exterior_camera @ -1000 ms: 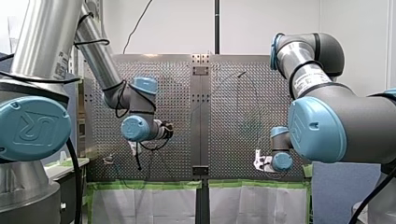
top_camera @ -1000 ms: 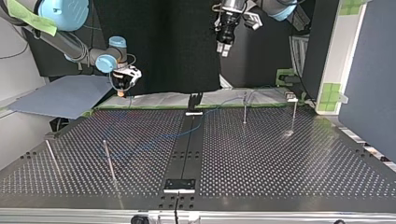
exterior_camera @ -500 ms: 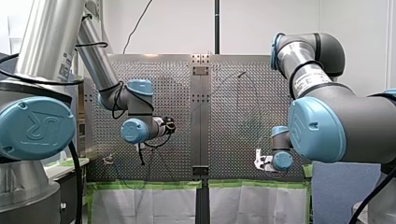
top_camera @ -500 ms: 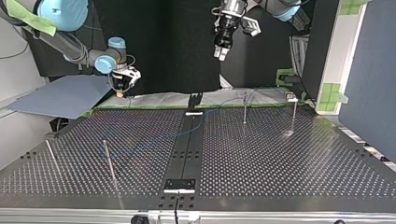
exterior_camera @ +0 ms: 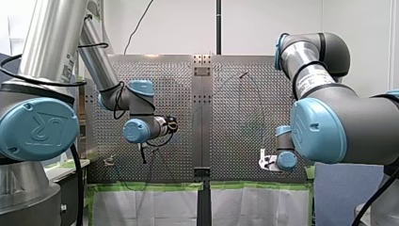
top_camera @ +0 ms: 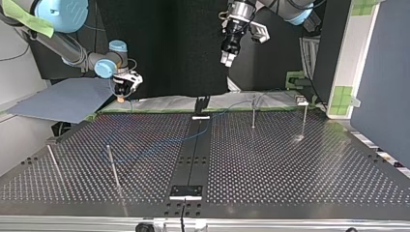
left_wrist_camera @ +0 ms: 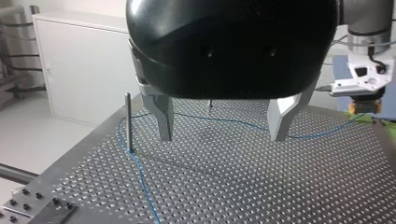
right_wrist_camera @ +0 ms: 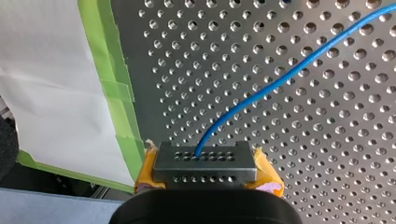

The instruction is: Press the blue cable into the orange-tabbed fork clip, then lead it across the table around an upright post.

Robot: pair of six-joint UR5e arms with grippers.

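The blue cable (right_wrist_camera: 261, 93) is running out from between my right gripper's (right_wrist_camera: 205, 163) yellow pads (right_wrist_camera: 268, 175), which are clamping it over the perforated table (right_wrist_camera: 327, 154). My left gripper's (left_wrist_camera: 220, 137) metal fingers (left_wrist_camera: 161, 116) are standing apart, holding nothing. The cable is lying beyond them, passing just beside an upright post (left_wrist_camera: 128, 122).

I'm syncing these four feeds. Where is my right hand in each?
Front view: my right hand is low at right, near the table's taped edge.
Top view: upper left, at the far edge.
Left wrist view: across the table, beyond my left hand.
Right wrist view: its own, shut on the blue cable.
Shared landmark: that cable, ending in it.
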